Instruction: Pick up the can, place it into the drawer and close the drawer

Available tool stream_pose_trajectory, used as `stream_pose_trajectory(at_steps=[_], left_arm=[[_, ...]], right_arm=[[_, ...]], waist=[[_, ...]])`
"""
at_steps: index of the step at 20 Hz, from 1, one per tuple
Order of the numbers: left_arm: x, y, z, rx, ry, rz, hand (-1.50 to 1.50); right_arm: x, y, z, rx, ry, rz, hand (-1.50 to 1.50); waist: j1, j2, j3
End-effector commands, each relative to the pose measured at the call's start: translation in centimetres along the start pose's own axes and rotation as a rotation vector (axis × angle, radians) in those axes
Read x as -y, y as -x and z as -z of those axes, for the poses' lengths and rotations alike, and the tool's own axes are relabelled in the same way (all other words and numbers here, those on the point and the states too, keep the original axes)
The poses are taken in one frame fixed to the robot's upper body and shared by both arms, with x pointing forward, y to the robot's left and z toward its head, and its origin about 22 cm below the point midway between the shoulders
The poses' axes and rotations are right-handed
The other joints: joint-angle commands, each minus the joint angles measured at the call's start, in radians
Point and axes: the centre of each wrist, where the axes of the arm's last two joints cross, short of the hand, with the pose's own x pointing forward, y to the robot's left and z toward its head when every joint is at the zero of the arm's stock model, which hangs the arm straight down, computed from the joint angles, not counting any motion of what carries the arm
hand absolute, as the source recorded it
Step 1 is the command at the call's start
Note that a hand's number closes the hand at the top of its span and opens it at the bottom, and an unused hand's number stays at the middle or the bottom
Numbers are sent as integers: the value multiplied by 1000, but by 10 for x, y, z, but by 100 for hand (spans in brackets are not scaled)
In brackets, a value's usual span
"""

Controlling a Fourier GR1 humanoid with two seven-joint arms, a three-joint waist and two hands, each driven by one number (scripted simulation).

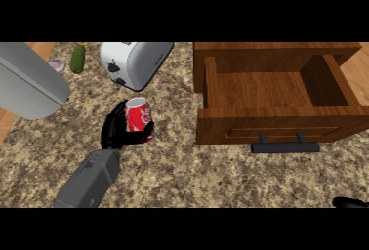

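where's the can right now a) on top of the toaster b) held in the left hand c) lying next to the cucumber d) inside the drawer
b: the left hand is curled round the can, left of the open drawer, whose inside shows only bare wood.

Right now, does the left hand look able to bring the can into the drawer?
Probably yes. The left hand is curled round the can, the drawer stands open to its right, and nothing stands between them.
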Motion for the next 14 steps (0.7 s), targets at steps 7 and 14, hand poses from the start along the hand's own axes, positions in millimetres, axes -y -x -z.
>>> stream_pose_trajectory(at_steps=[7, 14], left_arm=[[46, -68, 53, 41, 142, 28, 150], [88, -137, 67, 70, 218, 62, 150]], right_arm=[[6, 5, 4, -17, 32, -26, -150], [0, -14, 12, 7, 37, -32, -150]], waist=[[16, -5, 1], [22, -8, 1]])
